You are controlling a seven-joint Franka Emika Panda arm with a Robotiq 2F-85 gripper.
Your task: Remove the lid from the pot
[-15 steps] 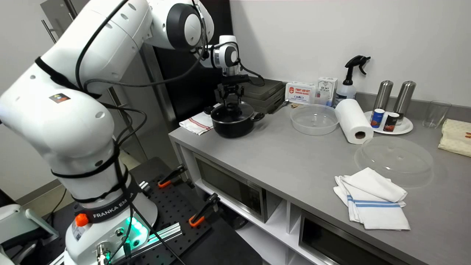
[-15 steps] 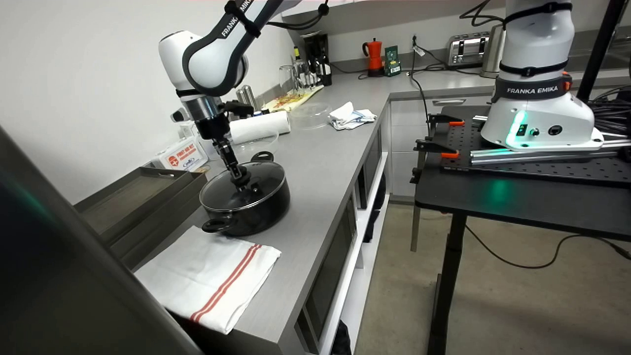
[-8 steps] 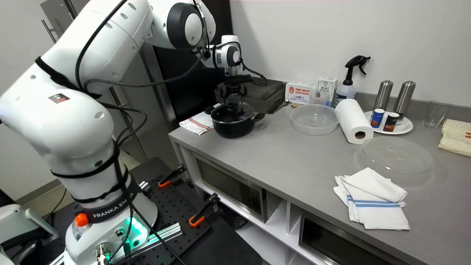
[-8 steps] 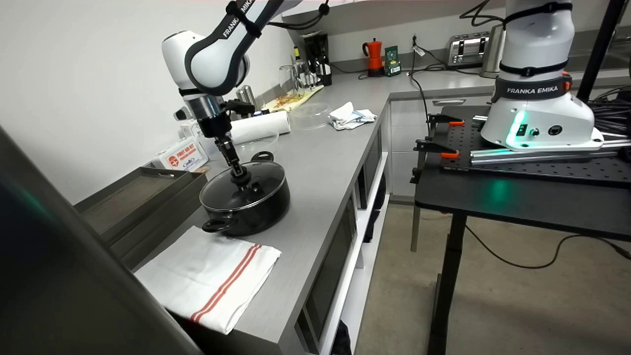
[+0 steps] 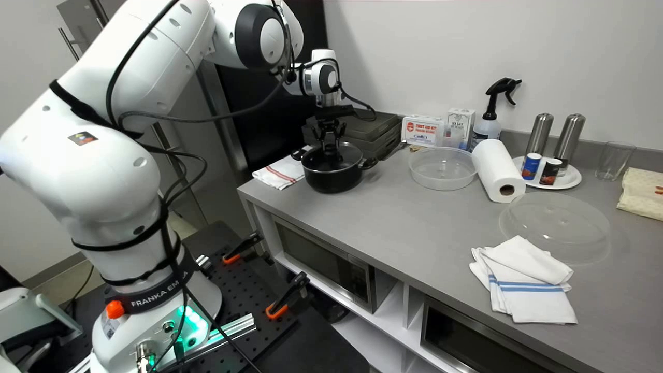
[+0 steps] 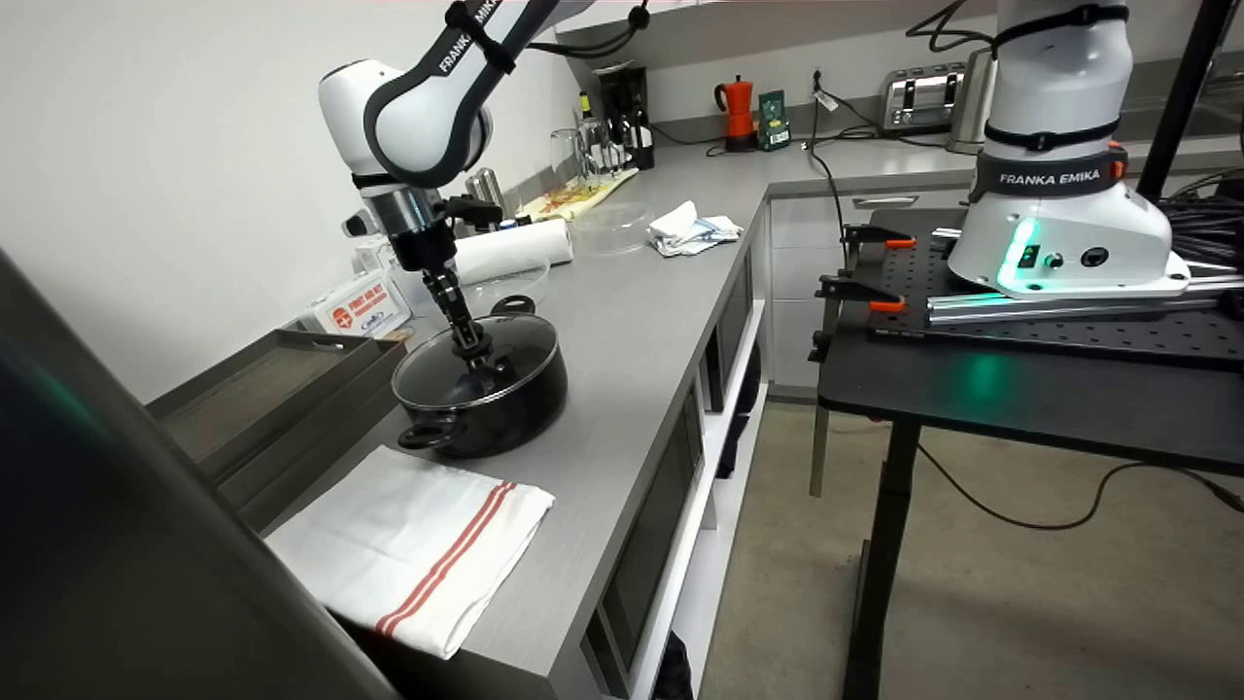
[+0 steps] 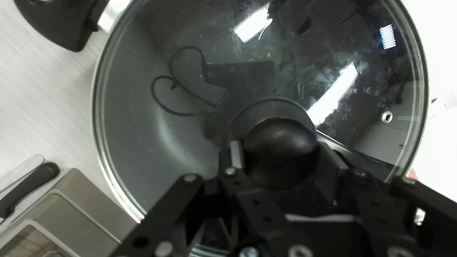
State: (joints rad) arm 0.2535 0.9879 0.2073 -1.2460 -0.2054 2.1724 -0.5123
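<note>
The black pot [image 5: 331, 181] stands upright on the grey counter, its side handle [image 6: 428, 435] beside a folded towel. Its clear glass lid [image 6: 437, 379] lies on the rim, level as far as I can tell. From above, my gripper [image 6: 474, 350] reaches down to the lid's middle. In the wrist view the gripper [image 7: 282, 157] has a finger on each side of the round dark knob [image 7: 280, 137], and the jaws are closed on it. The glass lid [image 7: 160, 142] fills most of that view. What lies inside the pot cannot be made out.
Grey stacked trays [image 6: 272, 389] stand close behind the pot. A red-striped towel [image 6: 418, 544] lies near the counter's end. Along the counter are a clear plastic tub [image 5: 443, 173], a paper towel roll [image 5: 497, 171], a clear disc [image 5: 557, 223] and a blue-striped cloth [image 5: 523, 282].
The fingers stood spread around the knob half a second ago and have now closed on it. The pot and lid have shifted slightly together, a little to the right in an exterior view.
</note>
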